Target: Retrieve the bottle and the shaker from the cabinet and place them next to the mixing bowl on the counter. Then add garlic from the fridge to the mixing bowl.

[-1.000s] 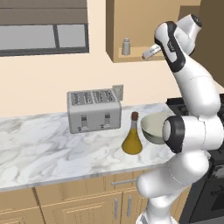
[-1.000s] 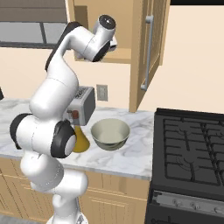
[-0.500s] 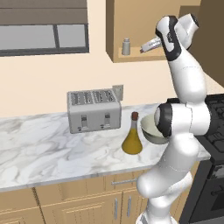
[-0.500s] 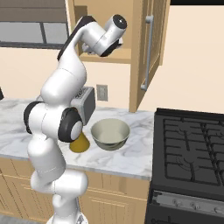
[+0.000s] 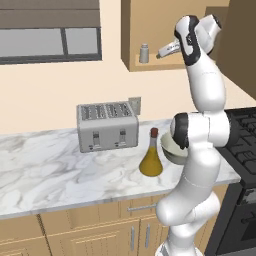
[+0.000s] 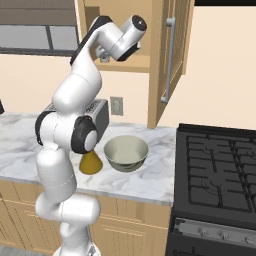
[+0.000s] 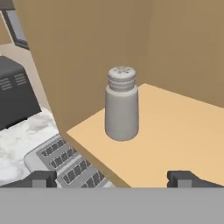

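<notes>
Standing upright on the cabinet point(image 7: 183, 127)'s smooth tan shelf, your matte grey cylindrical shaker point(image 7: 121, 104) faces the raised arm's wide-open gripper point(image 7: 114, 178).

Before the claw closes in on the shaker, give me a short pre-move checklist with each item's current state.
1. Claw open wide enough for the shaker: ok.
2. Shaker upright on the cabinet shelf: ok.
3. Shaker centred between the fingertips in the hand view: ok.
4. Claw around the shaker: not ok, short of it.
5. Bottle on the counter beside the mixing bowl: ok.
6. Free counter spot near the bowl for the shaker: ok.
</notes>
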Robot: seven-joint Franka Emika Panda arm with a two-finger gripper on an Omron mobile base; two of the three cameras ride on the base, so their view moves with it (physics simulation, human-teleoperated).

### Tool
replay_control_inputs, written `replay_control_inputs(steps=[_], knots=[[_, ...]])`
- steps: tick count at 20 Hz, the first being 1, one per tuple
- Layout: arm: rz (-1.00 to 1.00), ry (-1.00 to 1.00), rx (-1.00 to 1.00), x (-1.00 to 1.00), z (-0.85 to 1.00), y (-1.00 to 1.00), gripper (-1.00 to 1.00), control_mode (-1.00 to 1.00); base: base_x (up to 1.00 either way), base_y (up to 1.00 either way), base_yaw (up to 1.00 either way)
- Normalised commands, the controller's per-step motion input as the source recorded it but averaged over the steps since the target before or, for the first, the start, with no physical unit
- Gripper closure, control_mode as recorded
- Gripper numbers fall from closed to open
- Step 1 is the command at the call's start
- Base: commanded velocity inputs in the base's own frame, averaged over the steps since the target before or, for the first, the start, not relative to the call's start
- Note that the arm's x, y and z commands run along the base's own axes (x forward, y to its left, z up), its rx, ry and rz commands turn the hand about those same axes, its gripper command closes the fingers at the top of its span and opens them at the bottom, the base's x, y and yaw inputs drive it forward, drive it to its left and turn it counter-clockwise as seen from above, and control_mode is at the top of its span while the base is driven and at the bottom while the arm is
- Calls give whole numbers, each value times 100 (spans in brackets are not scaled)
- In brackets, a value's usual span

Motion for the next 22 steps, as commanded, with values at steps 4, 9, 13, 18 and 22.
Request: replay_control_inputs(steps=[4,9,13,18,22], knots=[[8,-2,4,0,0,7,-100,-100,0,0,0],[8,-7,4,0,0,6,-100,-100,0,0,0],[3,-6,0,13,0,12,-100,-100,0,0,0],[1,-1,0,20,-5,18,-100,-100,0,0,0],[0,0,0,41,-18,8,-100,-100,0,0,0]])
